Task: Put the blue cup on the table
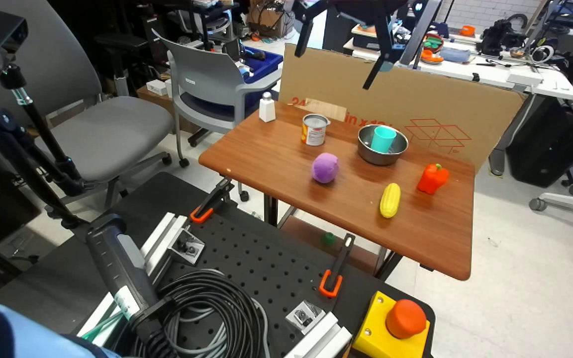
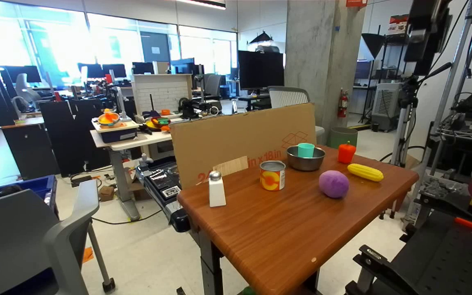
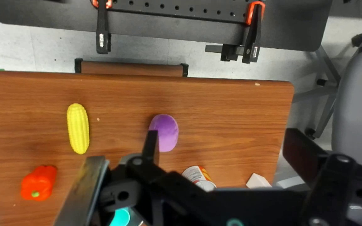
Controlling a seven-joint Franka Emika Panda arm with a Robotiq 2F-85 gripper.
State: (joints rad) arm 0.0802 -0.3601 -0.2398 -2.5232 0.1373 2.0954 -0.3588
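The blue cup point(image 1: 383, 138) stands roughly upright inside the shiny metal bowl point(image 1: 378, 157) on the wooden table point(image 1: 261, 159). The cup point(image 2: 305, 150), bowl point(image 2: 305, 164) and table point(image 2: 260, 229) also show in an exterior view. In the wrist view the cup point(image 3: 120, 217) is partly hidden behind my gripper at the bottom edge, above the table point(image 3: 225, 103). My gripper point(image 1: 336, 68) is open and empty, high above the table and well apart from the cup. In the wrist view the wide-spread fingers of the gripper point(image 3: 223, 135) hold nothing.
A purple ball point(image 1: 325, 168), a can point(image 1: 314, 129), a white shaker point(image 1: 266, 108), yellow corn point(image 1: 390, 201) and a red pepper point(image 1: 433, 178) stand or lie around the bowl. A cardboard panel point(image 1: 440, 112) lines the table's far edge. A black platform point(image 1: 266, 258) adjoins the near side.
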